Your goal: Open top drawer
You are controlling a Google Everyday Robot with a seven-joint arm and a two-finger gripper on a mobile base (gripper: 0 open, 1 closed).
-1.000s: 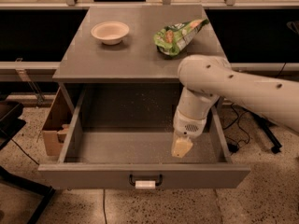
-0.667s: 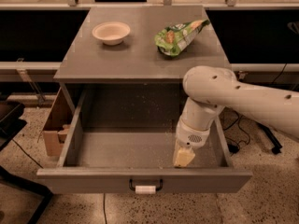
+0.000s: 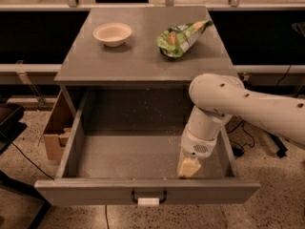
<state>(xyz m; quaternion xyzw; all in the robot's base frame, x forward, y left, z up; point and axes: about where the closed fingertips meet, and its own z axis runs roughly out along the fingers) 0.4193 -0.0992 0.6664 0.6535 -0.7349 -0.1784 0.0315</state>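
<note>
The top drawer (image 3: 95, 191) of the grey cabinet stands pulled far out toward me. Its grey inside shows bare. Its black loop handle (image 3: 148, 196) sits at the middle of the front and bears a small white tag. My gripper (image 3: 188, 168) hangs from the white arm at the right. It reaches down into the drawer near the inner face of the front panel, right of the handle. The handle itself is free of the gripper.
A white bowl (image 3: 112, 34) and a green snack bag (image 3: 182, 37) lie on the cabinet top (image 3: 143, 61). A cardboard box (image 3: 56, 128) stands on the floor left of the drawer. Cables (image 3: 238, 149) lie on the floor at the right.
The drawer has come a little further out toward me. The gripper has moved with it toward the front, staying just behind the front panel.
</note>
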